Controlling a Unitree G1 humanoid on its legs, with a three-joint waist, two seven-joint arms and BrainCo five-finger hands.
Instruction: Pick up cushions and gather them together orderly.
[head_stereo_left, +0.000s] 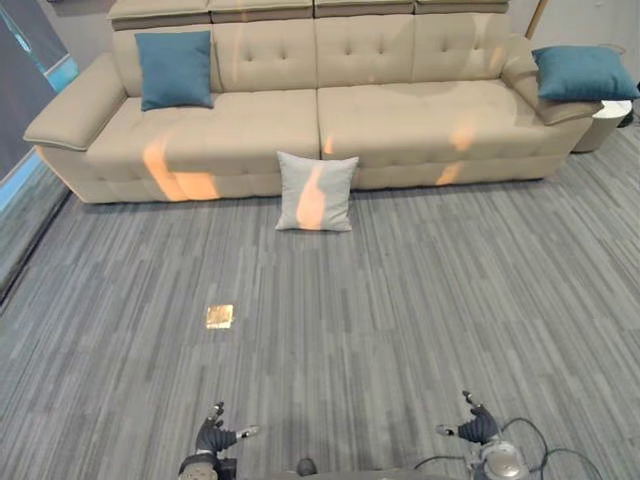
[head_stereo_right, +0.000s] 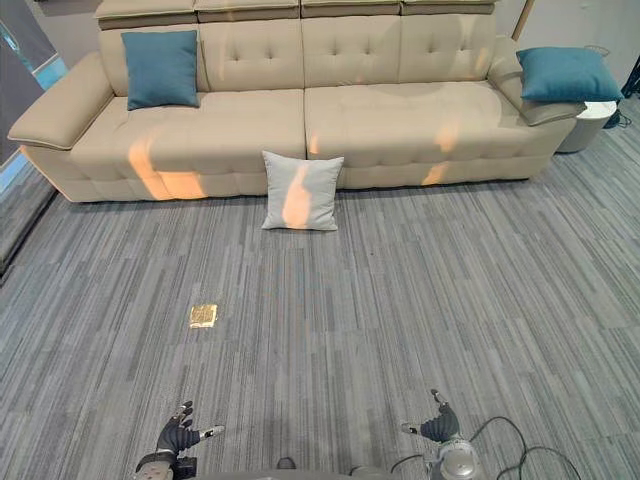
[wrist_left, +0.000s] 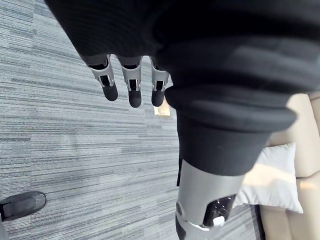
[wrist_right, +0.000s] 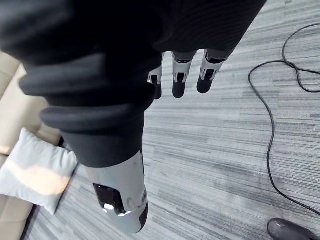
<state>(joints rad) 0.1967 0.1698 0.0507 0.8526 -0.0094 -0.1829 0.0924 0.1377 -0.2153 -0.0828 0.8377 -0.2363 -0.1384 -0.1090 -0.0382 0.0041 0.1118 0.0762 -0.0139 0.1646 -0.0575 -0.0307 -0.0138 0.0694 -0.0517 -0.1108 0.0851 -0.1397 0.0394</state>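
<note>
— Start with the biggest. What takes up the most room?

— Item one: grey striped carpet (head_stereo_left: 430, 300), running in one broad stretch from the robot to the sofa base. Patches of orange light fall across the sofa.

— And the sofa?

— Item two: beige sofa (head_stereo_left: 400, 110), spanning 10 to 2 o'clock, with wide sloping armrests at both ends. Its front edge meets the carpet in a straight line.

— Cushions?

— Three. Item three: first teal cushion (head_stereo_left: 175, 68), at 11 o'clock, upright against the backrest, just beside the left armrest. Item four: second teal cushion (head_stereo_left: 583, 72), at 2 o'clock, lying on top of the right armrest. Item five: grey cushion (head_stereo_left: 316, 191), at 12 o'clock, standing on the carpet and leaning back against the sofa's front, about where the two seat sections join. All three are well apart from one another.

— Anything past the right armrest?

— Item six: white side table (head_stereo_left: 610, 118), just beside that armrest, mostly hidden.

— The hands?

— Item seven: left hand (head_stereo_left: 212, 436), low at 7 o'clock, fingers (wrist_left: 134, 92) straight, nothing in them. Item eight: right hand (head_stereo_left: 478, 427), low at 5 o'clock, fingers (wrist_right: 180, 82) likewise extended and carrying nothing. Both hang over carpet, well short of every cushion.

— Smallest?

— Item nine: brass floor plate (head_stereo_left: 219, 316), flush in the carpet at 8 o'clock, between the left hand and the sofa.
</note>
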